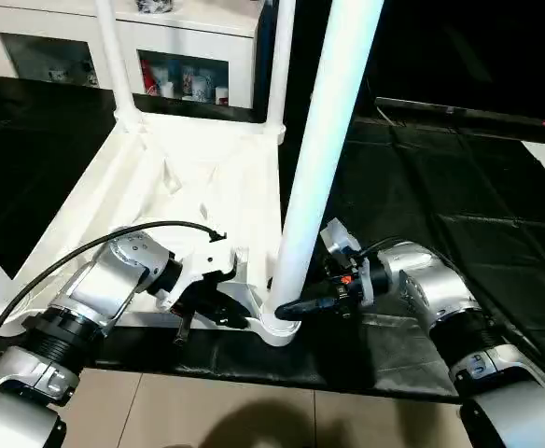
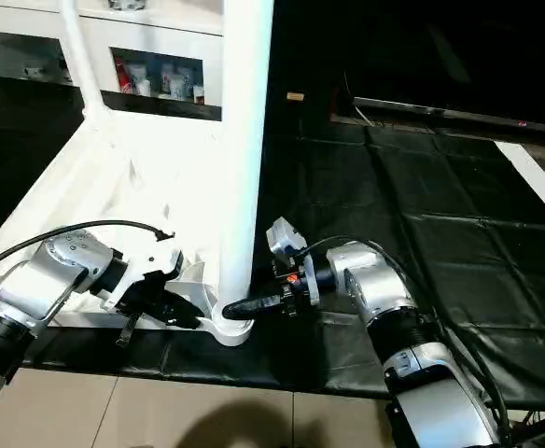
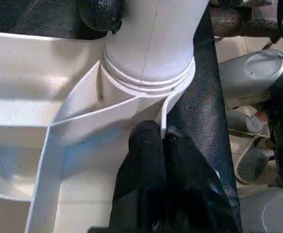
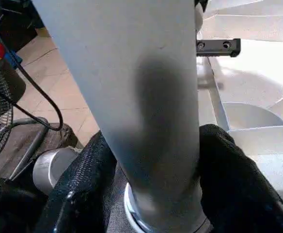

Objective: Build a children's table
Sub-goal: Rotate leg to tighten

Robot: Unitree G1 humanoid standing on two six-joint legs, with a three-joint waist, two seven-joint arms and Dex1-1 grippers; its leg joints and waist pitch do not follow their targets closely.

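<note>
One leg (image 1: 321,149) stands upright in the near corner socket (image 1: 279,325), its long axis vertical between your grippers.
Your right gripper (image 1: 291,306) straddles its base, fingers (image 4: 228,179) against both sides; your left gripper (image 3: 163,141) is pinched on the tabletop rim (image 3: 166,104) beside it.

The near corner of the upturned table top (image 1: 198,177) is crowded: the near leg (image 1: 324,149) is flanked by the right hand (image 1: 296,306), and the rim beside it is pinched by the left hand (image 1: 218,313). Open black table cover (image 1: 440,187) is left to the right; two far legs (image 1: 114,56) bar the back.
</note>
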